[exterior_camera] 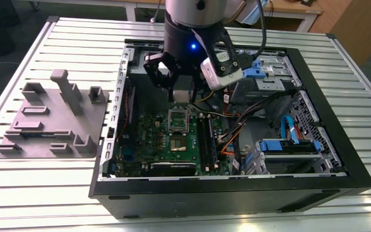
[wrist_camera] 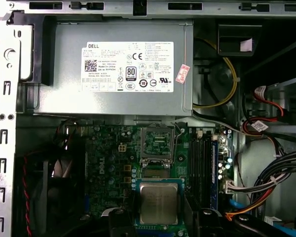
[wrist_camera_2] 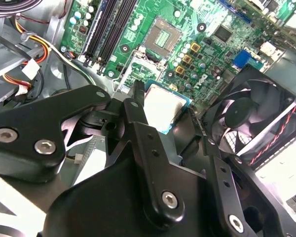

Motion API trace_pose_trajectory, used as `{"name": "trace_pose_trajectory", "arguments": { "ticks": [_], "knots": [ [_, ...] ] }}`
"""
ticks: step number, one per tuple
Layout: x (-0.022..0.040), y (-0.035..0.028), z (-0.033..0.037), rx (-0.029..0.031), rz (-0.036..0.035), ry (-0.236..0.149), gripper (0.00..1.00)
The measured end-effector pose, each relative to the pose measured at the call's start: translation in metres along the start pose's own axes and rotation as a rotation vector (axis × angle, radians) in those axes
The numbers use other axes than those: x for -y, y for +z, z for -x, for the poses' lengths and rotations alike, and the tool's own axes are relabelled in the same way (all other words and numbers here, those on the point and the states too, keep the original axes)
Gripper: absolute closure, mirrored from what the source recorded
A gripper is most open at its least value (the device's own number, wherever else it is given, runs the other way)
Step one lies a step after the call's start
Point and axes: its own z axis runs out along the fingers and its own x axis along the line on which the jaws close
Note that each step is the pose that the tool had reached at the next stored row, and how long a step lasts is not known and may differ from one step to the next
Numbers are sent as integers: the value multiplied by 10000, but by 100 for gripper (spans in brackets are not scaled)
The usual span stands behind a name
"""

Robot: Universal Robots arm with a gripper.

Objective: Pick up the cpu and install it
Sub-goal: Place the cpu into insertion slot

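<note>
Silvery-grey on top, the cpu sits between your gripper's jaws, which are drawn in narrow on its opposite edges, as the first wrist view shows you. Just ahead of the jaws lies the open socket on the green motherboard, apart from the chip. Farther ahead stands the grey power supply; in the second wrist view a black fan sits beside the jaws

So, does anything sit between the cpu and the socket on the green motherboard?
Nothing visible does. The small silvery square cpu is held by the jaws of the black gripper over the green motherboard, and the rectangular metal socket lies uncovered; coloured cables run off to one side.
</note>
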Motion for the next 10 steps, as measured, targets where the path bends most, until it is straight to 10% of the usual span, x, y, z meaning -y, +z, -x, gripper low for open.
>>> {"name": "trace_pose_trajectory", "arguments": {
  "ticks": [10],
  "knots": [
    [43,124,2,-33,-2,-6,53]
  ]
}}
